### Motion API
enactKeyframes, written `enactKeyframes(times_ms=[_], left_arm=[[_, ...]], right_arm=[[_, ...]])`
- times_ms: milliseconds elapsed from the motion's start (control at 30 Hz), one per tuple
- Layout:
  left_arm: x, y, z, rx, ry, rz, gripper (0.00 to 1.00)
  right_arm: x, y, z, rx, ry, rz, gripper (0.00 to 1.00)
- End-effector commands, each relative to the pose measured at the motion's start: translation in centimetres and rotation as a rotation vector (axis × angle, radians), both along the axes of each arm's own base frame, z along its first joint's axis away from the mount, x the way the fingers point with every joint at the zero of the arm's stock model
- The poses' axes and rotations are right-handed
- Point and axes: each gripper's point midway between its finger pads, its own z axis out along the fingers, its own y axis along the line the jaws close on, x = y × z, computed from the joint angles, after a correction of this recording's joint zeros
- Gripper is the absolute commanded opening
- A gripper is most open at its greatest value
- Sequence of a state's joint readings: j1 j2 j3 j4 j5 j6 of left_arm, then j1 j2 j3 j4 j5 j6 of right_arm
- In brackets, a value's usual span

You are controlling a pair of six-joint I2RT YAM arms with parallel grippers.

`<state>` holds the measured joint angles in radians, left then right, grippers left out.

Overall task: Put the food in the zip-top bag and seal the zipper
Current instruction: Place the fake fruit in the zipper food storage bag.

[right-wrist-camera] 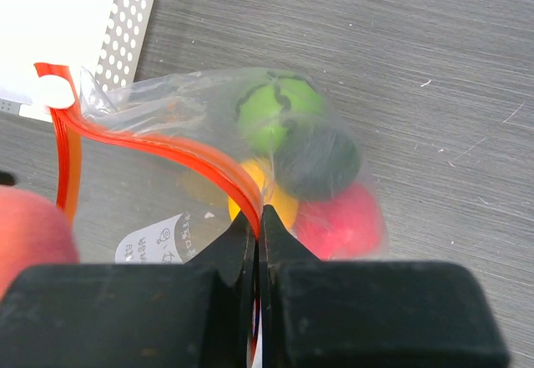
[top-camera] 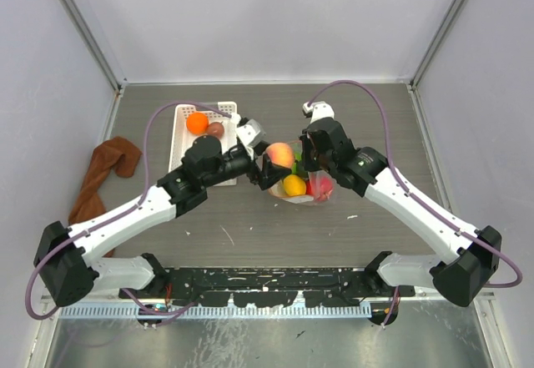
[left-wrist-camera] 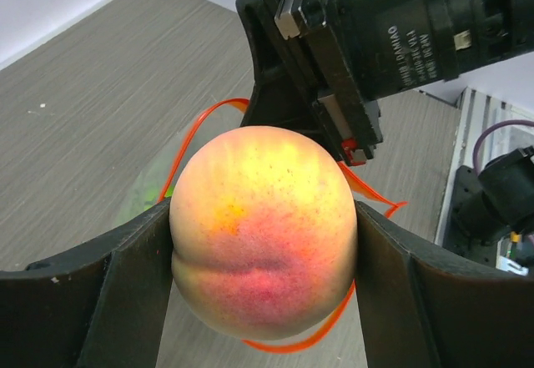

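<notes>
**Desk:** Item one, the claws?

**Operator:** Left gripper (top-camera: 273, 168): closed on the peach (left-wrist-camera: 263, 234), one finger on each flank, firm by my read. Right gripper (right-wrist-camera: 257, 228): jaws pressed together on the zipper (right-wrist-camera: 158, 146), pinching one lip of it and holding it up.

**Desk:** Item two, the bag?

**Operator:** Zip-top bag (top-camera: 302, 189): on the table (top-camera: 375, 118) between the two arms, mouth open. Contents already in: bright green piece (right-wrist-camera: 271, 111), dark green piece (right-wrist-camera: 319, 164), yellow piece (right-wrist-camera: 279, 204), magenta-red piece (right-wrist-camera: 344, 219). Not yet bagged: orange fruit (top-camera: 197, 123) and maroon piece (top-camera: 216, 129), both in the white basket (top-camera: 185, 153), on my left arm's side. Brown cloth (top-camera: 104, 168) at far left, not involved.

**Desk:** Item three, peach to mouth?

**Operator:** This is what the drop turns on. In my left wrist view the red-orange strip loops around behind the peach, so I judge the mouth to lie straight beyond the left claw, with the peach at or just inside the opening. In the right wrist view the strip runs slantwise from its white tab to the pinch, and the peach shows at the edge, on the open side. The left arm has the shorter way in. I would lower it through the loop before opening.
</notes>
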<state>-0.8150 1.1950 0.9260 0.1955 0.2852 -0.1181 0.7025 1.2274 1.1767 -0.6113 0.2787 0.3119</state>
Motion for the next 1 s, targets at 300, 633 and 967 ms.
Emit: enactKeyframes(times_ms=[300, 633, 967], left_arm=[[2.2, -2.7, -2.5, 0.090, -0.112, -0.018, 0.59], [3.4, -2.4, -4.2, 0.147, -0.086, 0.037, 0.76], [2.8, -1.5, -3.2, 0.144, -0.063, 0.055, 0.93]], right_arm=[[0.6, 0.9, 1.5, 0.060, -0.044, 0.019, 0.06], [0.7, 1.1, 1.3, 0.061, -0.039, 0.025, 0.06], [0.5, 1.2, 0.9, 0.065, -0.028, 0.022, 0.06]])
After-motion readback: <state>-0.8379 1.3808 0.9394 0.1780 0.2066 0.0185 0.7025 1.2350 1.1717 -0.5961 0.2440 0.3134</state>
